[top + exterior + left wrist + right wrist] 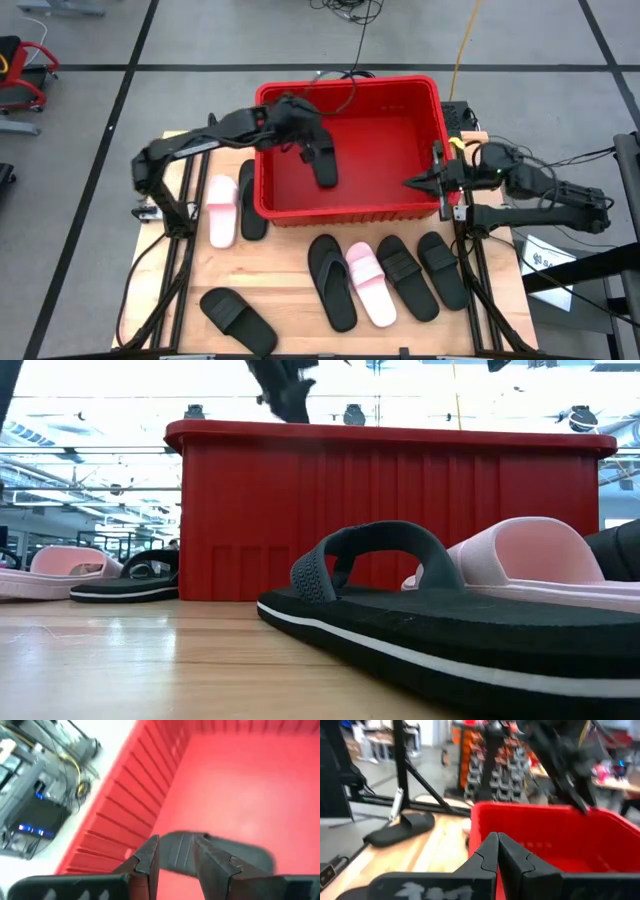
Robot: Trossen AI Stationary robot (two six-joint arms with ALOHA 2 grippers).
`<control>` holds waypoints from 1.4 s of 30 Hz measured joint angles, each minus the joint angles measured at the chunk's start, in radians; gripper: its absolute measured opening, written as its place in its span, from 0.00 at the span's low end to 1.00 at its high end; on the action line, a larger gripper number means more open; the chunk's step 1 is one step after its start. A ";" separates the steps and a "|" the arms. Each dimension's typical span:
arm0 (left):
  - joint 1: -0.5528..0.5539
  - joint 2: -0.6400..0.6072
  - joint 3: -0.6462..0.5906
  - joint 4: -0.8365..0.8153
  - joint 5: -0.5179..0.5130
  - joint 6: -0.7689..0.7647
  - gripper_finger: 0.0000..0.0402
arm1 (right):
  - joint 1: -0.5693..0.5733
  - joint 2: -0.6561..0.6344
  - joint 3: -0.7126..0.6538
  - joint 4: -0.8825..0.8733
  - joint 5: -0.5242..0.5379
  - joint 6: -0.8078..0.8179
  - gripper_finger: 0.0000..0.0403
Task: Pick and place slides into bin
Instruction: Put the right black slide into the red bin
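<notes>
The red bin (350, 210) stands at the table's far middle. One black slide (324, 165) lies flat on its floor, also seen in the left wrist view (240, 855). My left gripper (307, 147) hangs open above that slide's far end, over the bin's left half; its fingers (150, 857) are apart with nothing between them. My right gripper (408, 183) is shut and level, just inside the bin's right wall, and holds nothing (497, 845). Several more slides lie on the table.
Left of the bin lie a pink slide (221, 210) and a black one (252, 200). A black slide (237, 320) lies near the front left. In front of the bin lie a black thong (332, 282), a pink slide (370, 283) and two black slides (405, 277) (442, 268).
</notes>
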 joint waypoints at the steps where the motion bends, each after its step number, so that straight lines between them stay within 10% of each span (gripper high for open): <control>1: -0.013 -0.027 0.000 -0.003 -0.001 -0.008 0.28 | 0.006 0.011 0.037 -0.075 0.024 -0.004 0.00; 14: -0.189 -0.227 0.000 -0.129 -0.169 -0.106 0.28 | 0.259 0.118 0.285 -0.655 0.051 0.005 0.00; 42: -0.282 -0.287 0.000 -0.229 -0.255 -0.143 0.28 | 0.956 0.496 0.284 -1.062 0.081 0.646 0.00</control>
